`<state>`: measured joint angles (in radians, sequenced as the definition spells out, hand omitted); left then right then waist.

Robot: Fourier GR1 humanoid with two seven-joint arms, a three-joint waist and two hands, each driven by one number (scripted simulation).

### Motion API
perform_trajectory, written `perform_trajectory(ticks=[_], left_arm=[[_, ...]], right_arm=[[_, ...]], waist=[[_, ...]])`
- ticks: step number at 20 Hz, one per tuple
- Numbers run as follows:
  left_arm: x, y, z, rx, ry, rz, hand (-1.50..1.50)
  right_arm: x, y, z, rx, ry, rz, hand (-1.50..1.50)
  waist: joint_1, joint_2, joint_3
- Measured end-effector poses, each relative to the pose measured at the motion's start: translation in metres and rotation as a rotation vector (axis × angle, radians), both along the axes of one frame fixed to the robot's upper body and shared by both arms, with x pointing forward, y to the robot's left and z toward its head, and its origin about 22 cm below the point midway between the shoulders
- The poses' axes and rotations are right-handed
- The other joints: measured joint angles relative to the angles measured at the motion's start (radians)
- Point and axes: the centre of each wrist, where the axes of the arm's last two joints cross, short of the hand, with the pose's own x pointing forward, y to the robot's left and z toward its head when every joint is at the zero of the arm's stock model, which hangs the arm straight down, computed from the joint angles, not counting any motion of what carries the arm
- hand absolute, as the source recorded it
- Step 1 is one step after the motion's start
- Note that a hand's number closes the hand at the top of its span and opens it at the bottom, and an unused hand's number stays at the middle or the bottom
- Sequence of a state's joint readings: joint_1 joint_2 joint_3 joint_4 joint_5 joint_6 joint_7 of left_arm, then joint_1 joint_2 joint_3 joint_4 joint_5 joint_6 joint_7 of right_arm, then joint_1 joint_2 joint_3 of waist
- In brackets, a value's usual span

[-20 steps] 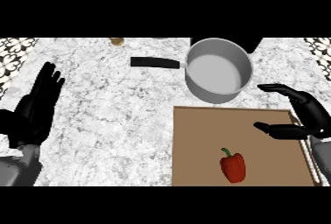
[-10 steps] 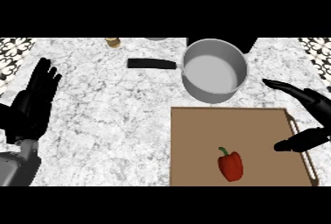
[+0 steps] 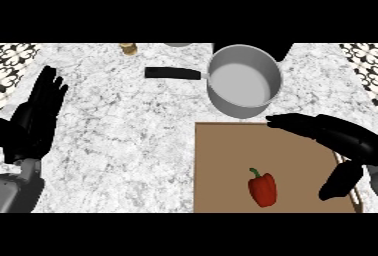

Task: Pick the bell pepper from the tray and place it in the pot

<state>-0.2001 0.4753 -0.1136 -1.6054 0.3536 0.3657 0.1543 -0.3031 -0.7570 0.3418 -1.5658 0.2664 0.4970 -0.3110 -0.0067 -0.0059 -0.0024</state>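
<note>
bell pepper (image 3: 263,189) lies on the tray (image 3: 221,165), not yet grasped | right hand (image 3: 343,140) over the tray's right side, fingers wide, holding nothing | left hand (image 3: 33,122) open, resting at left edge | pot (image 3: 235,108) beyond the tray, empty | all steps left

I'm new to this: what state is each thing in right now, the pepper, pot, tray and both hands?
bell pepper: lying on the tray, not held.
tray: flat on the counter, carrying the pepper.
pot: upright, empty, handle pointing left.
right hand: open, over the tray's right side, apart from the pepper.
left hand: open, resting at the view's left edge, fingers up.
</note>
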Motion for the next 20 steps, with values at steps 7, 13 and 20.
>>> perform_trajectory(ticks=[7, 13, 20], left_arm=[[-0.001, 0.002, -0.004, 0.002, 0.000, -0.003, 0.00], [0.000, -0.003, -0.004, 0.004, -0.005, -0.006, 0.00], [-0.002, -0.004, -0.005, 0.003, -0.003, -0.006, 0.00]], right_arm=[[-0.030, 0.044, -0.007, -0.161, 0.064, 0.014, -1.50], [-0.042, 0.063, -0.017, -0.187, 0.086, -0.001, -1.50], [-0.051, 0.064, -0.030, -0.278, 0.073, -0.048, -1.50]], waist=[[0.002, 0.003, 0.001], [0.005, 0.005, 0.002], [0.006, 0.005, 0.002]])
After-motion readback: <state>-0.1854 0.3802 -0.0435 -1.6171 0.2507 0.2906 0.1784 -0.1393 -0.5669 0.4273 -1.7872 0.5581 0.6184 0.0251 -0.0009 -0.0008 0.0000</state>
